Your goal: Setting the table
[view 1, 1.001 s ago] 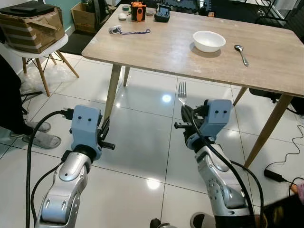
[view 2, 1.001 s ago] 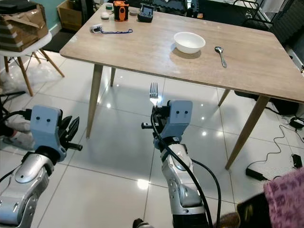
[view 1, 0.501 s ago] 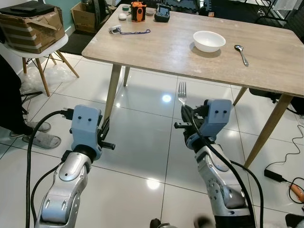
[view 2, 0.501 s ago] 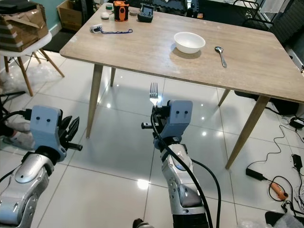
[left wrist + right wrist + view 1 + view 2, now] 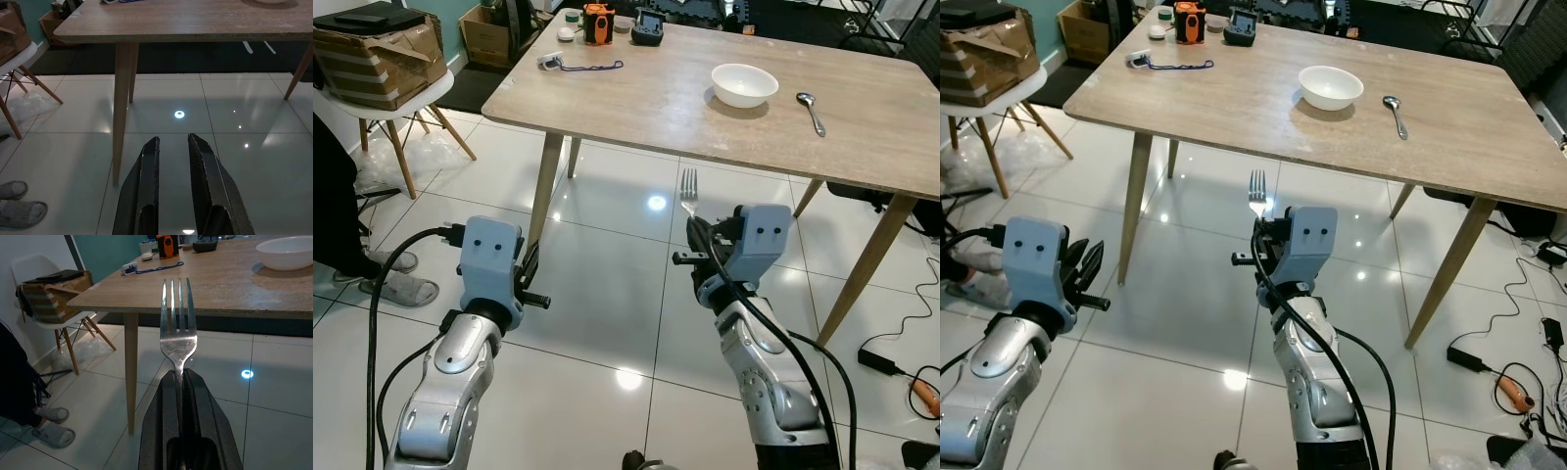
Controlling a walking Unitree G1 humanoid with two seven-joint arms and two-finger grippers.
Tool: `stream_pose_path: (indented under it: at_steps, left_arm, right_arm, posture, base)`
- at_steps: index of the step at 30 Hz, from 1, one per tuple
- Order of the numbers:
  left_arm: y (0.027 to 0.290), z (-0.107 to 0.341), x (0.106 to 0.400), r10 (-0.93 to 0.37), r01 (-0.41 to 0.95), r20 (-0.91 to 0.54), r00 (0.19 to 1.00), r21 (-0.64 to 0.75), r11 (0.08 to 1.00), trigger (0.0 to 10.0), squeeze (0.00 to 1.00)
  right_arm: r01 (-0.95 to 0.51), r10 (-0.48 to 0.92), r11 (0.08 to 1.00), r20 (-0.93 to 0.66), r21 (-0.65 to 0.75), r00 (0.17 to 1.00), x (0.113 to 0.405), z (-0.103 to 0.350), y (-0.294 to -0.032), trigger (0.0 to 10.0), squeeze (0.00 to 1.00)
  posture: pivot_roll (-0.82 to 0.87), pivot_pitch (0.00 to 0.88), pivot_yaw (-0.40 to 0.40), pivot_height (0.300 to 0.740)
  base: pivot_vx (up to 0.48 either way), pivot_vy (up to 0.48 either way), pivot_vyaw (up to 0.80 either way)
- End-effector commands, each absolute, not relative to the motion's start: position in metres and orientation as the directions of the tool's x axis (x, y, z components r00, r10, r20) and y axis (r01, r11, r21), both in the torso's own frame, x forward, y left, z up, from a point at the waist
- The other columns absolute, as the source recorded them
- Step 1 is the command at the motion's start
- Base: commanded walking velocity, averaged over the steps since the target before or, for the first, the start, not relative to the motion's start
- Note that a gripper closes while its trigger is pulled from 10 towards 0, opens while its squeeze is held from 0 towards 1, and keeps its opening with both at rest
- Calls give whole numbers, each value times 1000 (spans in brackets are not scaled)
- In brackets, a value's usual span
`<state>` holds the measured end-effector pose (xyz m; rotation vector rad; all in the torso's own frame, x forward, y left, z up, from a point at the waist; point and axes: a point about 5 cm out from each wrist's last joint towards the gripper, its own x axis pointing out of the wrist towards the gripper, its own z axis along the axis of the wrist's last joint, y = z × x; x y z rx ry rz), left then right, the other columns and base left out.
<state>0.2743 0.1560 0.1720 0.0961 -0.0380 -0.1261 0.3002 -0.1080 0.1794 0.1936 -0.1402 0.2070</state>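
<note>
Wooden table (image 5: 656, 98) spans the upper frame over glossy white floor tiles (image 5: 607, 274). On it: white bowl (image 5: 744, 84), spoon (image 5: 811, 111) just to its right, small gadgets at the far left corner. Right gripper (image 5: 178, 382), centre frame, fingers clamped on a fork (image 5: 178, 328), tines up. Left gripper (image 5: 172, 147), lower left, slightly parted, empty. Chair with cardboard box (image 5: 377, 54) upper left.
</note>
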Motion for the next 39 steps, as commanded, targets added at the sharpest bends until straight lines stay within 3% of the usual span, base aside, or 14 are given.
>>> stream_pose_path:
  at_steps: [1,8,32,39]
  left_arm:
    - [158,165,273,-122,122,0,992,103,987,10000,0]
    - [157,165,273,-123,122,0,992,104,987,10000,0]
    - [157,165,272,-121,121,-3,993,101,988,10000,0]
    - [157,165,272,-120,120,-4,993,100,988,10000,0]
  right_arm:
    - [-210,184,962,155,174,971,300,178,-108,10000,0]
    - [-211,185,962,151,175,971,300,177,-108,10000,0]
    - [-212,187,960,145,181,972,299,177,-108,10000,0]
    - [-212,187,962,150,174,971,299,177,-108,10000,0]
  posture:
    - [21,78,17,740]
    - [22,79,18,740]
    - [19,88,16,740]
    - [19,89,16,740]
  base:
    - [0,0,0]
    - [0,0,-81]
    - [0,0,-800]
    - [0,0,-74]
